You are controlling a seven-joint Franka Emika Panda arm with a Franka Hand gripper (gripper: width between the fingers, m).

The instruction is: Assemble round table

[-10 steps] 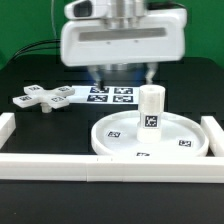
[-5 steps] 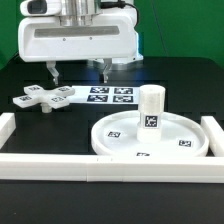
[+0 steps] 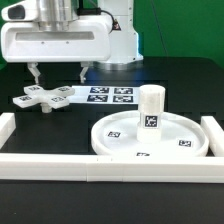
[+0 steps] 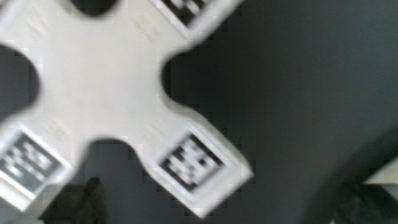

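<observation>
The cross-shaped foot (image 3: 42, 98) stands on its short stem on the black table at the exterior view's left. It fills the wrist view (image 4: 111, 85), with its tags showing. My gripper (image 3: 59, 74) hangs open and empty just above the foot, off its middle. The large rimmed disc (image 3: 130, 141) lies at the exterior view's right. The short cylinder leg (image 3: 150, 108) stands upright at the disc's middle.
The marker board (image 3: 110, 96) lies behind the disc, beside the foot. Long white border rails run along the front (image 3: 100, 168), left (image 3: 5, 126) and right (image 3: 214, 132) of the work area.
My gripper has moved from above the marker board toward the exterior view's left and now hangs over the cross-shaped foot. The parts have not moved.
</observation>
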